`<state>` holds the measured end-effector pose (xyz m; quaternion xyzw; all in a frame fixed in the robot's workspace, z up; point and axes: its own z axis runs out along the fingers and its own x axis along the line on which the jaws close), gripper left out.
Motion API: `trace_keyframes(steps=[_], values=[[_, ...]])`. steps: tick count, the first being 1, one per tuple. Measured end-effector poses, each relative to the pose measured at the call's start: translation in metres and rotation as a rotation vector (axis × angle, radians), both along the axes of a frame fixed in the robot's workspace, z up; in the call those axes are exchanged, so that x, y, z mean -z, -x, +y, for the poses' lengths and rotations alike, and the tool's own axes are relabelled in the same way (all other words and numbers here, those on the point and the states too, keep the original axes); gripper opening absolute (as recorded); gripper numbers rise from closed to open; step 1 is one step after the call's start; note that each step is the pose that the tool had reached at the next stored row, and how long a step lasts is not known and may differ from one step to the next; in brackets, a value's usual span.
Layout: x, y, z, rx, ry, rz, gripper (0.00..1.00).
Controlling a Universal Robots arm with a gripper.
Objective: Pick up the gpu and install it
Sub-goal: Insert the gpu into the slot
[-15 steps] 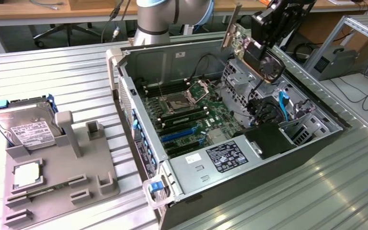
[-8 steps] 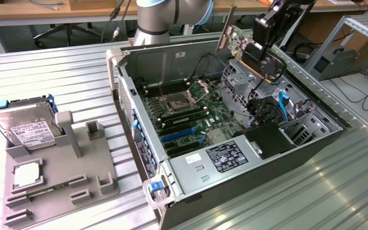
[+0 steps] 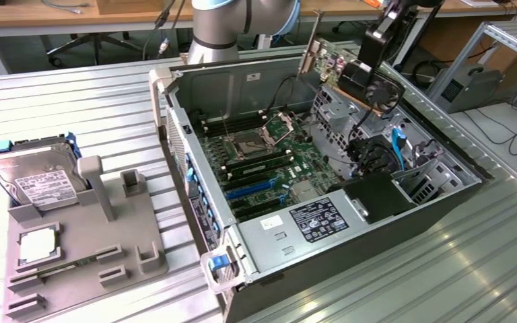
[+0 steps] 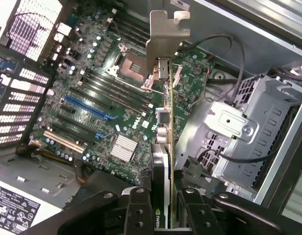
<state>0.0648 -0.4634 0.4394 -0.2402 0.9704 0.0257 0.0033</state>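
So the gripper [image 4: 163,198] is pinching the gpu [image 4: 165,122] between its two fingers [image 4: 140,203], clamped on both flat faces near one end. From the wrist view the card is edge-on. Its long axis runs straight out away from the fingers, and the silver bracket [image 4: 164,41] is at the far end, pointing away from the gripper. It's hanging in the air over the motherboard [image 4: 92,98], not seated in anything. It lines up roughly between the CPU socket [image 4: 134,66] and the grey drive cage [image 4: 239,132], and the blue slot [image 4: 87,107] sits off to one side of it. In the exterior view the card is up above the far side of the open case [image 3: 438,195]. There the bracket end is toward the exterior view's left, and the card slopes down toward the right. Over on the exterior view's left, well apart from the case, the grey holder [image 3: 88,242] has the hard drive [image 3: 34,175] and CPU chip [image 3: 38,245] on it.
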Motion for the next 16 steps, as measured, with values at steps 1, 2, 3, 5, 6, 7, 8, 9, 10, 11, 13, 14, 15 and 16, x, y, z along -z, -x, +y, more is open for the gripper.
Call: trace_keyframes(steps=[1,2,3,5,6,7,8,9,10,11,13,14,15,16], values=[[0.0001,0.0000,0.0000,-0.020,0.0001,0.0000,0.27],[0.0004,0.0000,0.0000,-0.051,0.0003,0.0000,0.27],[0.0005,0.0000,0.0000,-0.075,0.0005,0.0000,0.27],[0.0009,0.0000,0.0000,-0.123,0.0007,0.0001,0.27],[0.0011,0.0000,0.0000,-0.141,0.0008,0.0000,0.27],[0.0012,0.0000,0.0000,-0.159,0.0008,0.0000,0.27],[0.0014,0.0000,0.0000,-0.181,0.0009,0.0000,0.27],[0.0016,0.0000,0.0000,-0.200,0.0009,0.0000,0.27],[0.0017,0.0000,0.0000,-0.227,0.0011,0.0000,0.27],[0.0019,0.0000,0.0000,-0.243,0.0011,0.0000,0.27],[0.0023,0.0000,0.0000,-0.288,0.0012,0.0000,0.27],[0.0026,0.0000,0.0000,-0.323,0.0013,0.0000,0.27],[0.0027,0.0000,0.0000,-0.340,0.0013,0.0000,0.27],[0.0028,0.0000,0.0000,-0.358,0.0015,0.0000,0.27]])
